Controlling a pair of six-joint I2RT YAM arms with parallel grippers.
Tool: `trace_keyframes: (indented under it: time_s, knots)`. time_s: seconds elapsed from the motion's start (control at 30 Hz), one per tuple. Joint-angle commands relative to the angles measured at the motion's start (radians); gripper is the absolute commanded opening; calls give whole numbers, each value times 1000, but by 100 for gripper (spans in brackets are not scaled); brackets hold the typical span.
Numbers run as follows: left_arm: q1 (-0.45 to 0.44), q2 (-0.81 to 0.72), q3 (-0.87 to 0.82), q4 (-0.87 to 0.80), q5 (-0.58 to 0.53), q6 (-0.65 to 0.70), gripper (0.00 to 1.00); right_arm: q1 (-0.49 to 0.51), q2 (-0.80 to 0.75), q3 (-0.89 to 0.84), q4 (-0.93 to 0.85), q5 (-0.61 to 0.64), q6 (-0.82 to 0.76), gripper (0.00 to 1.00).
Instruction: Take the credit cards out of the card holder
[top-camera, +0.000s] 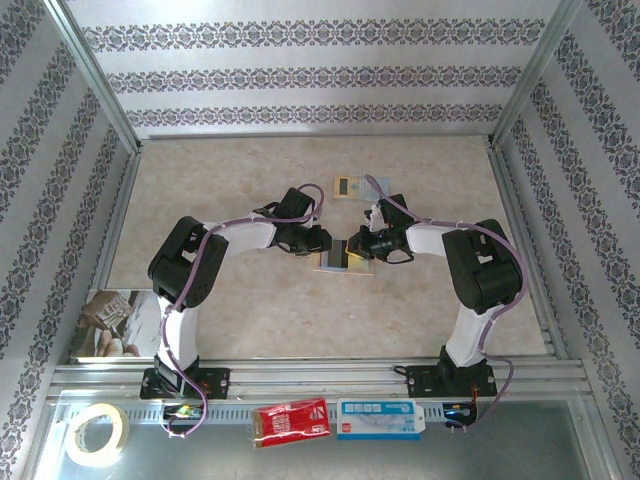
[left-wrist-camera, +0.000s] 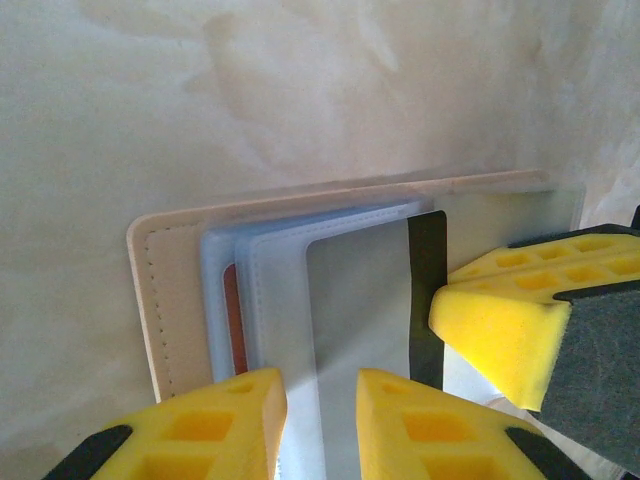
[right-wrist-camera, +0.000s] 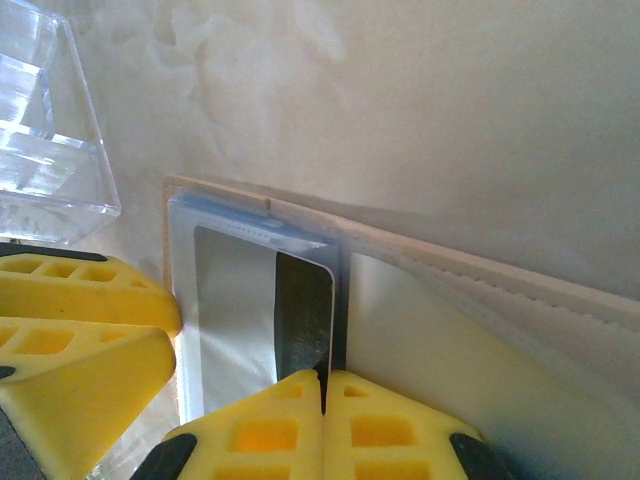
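The card holder (top-camera: 341, 262) lies open on the table between my two grippers, tan outside (left-wrist-camera: 170, 300) and pale blue-grey inside (right-wrist-camera: 480, 300). A dark credit card (right-wrist-camera: 300, 310) stands partly out of an inner pocket, and my right gripper (right-wrist-camera: 323, 385) is shut on its edge. In the left wrist view the same card (left-wrist-camera: 427, 290) is a dark strip beside the right fingers (left-wrist-camera: 500, 330). A dark red card (left-wrist-camera: 232, 315) peeks from a pocket near the tan edge. My left gripper (left-wrist-camera: 320, 388) is open, its pads apart over the inner sleeve. From above, the left gripper (top-camera: 322, 243) and right gripper (top-camera: 362, 246) flank the holder.
A yellow-and-pale-blue flat device (top-camera: 348, 186) lies just behind the holder, and clear plastic shows by the left gripper. On the front ledge are a tape roll (top-camera: 95, 432), a red packet (top-camera: 290, 420) and a blue-white box (top-camera: 380, 418). A booklet (top-camera: 115, 320) lies at the left.
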Motion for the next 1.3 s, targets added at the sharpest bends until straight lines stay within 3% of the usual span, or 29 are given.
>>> trace_keyframes:
  time_s: [0.0,0.17,0.53,0.93,1.27]
  knots:
    - [-3,-16,10,-110,-41,36,27,-7,-25,-22,-30,46,-22,7]
    - [-17,-54,22,-89,-11,33,26,-7,-25,-21,-30,45,-23,7]
    - [-28,25,52,-70,22,16,21,-6,-17,-31,-8,34,-13,8]
    - [-28,71,10,-128,-60,46,17,4,21,-42,42,-2,14,29]
    - [-27,80,-10,-120,-73,44,16,9,36,-44,87,-17,39,23]
